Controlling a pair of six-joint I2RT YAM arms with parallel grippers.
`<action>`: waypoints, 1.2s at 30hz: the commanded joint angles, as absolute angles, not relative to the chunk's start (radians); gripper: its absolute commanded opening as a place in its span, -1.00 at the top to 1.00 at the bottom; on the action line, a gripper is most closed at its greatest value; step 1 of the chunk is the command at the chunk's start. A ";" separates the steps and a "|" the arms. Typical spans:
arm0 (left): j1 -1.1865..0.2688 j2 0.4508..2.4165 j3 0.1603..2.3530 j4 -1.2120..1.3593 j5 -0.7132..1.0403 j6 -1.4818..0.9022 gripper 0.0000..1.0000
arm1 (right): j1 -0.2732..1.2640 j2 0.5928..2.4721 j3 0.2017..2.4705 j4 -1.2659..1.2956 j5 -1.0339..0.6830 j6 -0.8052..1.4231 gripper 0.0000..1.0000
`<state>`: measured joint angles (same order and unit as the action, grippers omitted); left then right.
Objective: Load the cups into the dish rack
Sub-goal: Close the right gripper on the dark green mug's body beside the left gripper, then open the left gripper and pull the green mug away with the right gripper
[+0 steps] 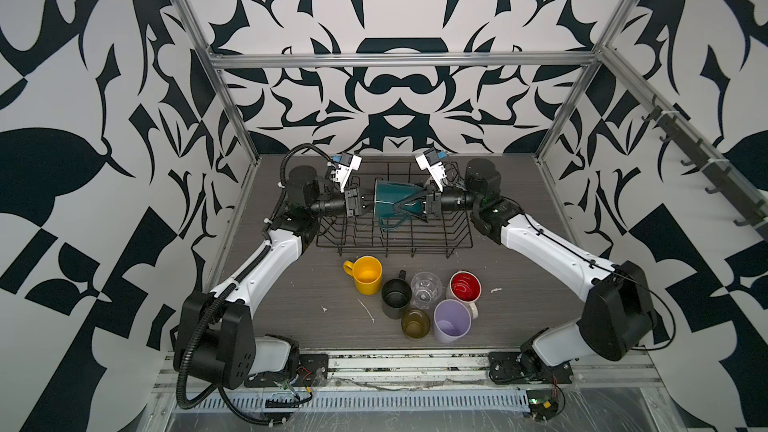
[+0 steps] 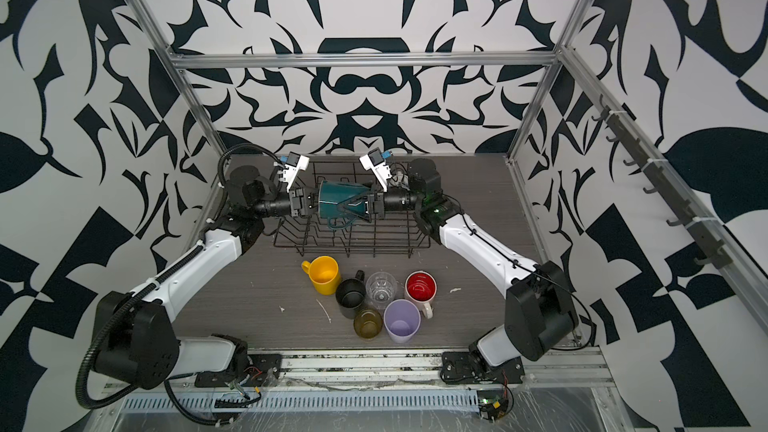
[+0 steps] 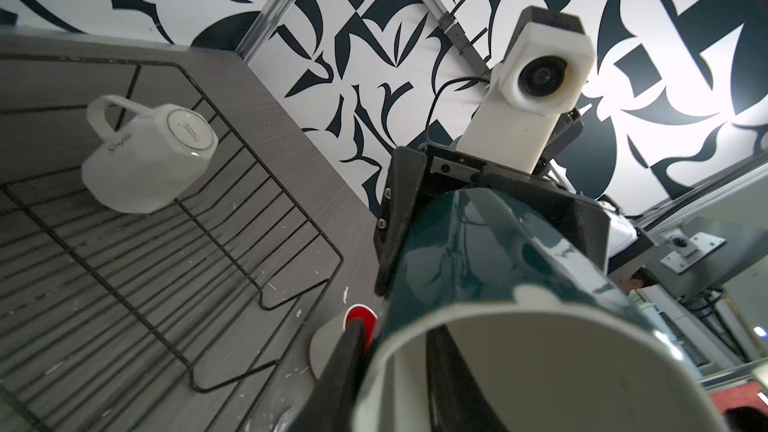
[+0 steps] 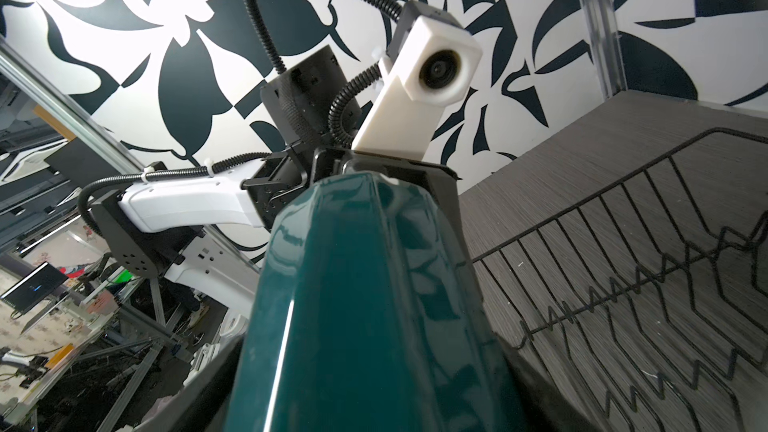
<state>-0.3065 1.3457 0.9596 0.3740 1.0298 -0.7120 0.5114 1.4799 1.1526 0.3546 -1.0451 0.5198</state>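
A teal mug point(image 1: 392, 197) point(image 2: 338, 197) hangs on its side above the black wire dish rack point(image 1: 457, 238) point(image 2: 415, 243), handle down. My right gripper point(image 1: 405, 205) point(image 4: 370, 401) is shut on its body from the base end. My left gripper point(image 1: 368, 205) point(image 3: 395, 326) straddles the rim, one finger inside and one outside, with a gap at the inner finger. A white mug point(image 3: 145, 160) rests base-up in the rack. On the table in front stand a yellow mug point(image 1: 366, 275), black mug point(image 1: 396, 298), clear glass point(image 1: 426, 289), red-lined mug point(image 1: 465, 288), amber glass point(image 1: 415, 323) and lilac tumbler point(image 1: 451, 321).
The rack sits at the back of the grey table between both arms, with upright prongs point(image 4: 623, 297) along its floor. Aluminium frame posts point(image 1: 232, 118) stand at the table's back corners. White specks lie on the table left of the cups.
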 commanded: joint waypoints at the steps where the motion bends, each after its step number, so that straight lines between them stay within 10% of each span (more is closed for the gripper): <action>1: -0.308 1.325 0.991 0.376 1.034 -0.697 0.14 | 0.500 1.410 1.187 0.417 -0.999 0.504 1.00; 19: -0.294 1.227 0.973 0.223 0.842 -0.535 -1.00 | 0.451 1.326 1.193 0.290 -0.928 0.481 1.00; 36: -0.266 1.020 0.874 0.141 0.294 -0.511 -0.99 | 0.383 1.233 1.244 -0.083 -0.721 0.344 1.00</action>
<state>-0.2714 1.0687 0.8963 0.1532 0.4423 -0.5312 0.3855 1.2724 1.1599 -0.0319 -0.7918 0.4244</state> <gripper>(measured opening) 0.994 0.842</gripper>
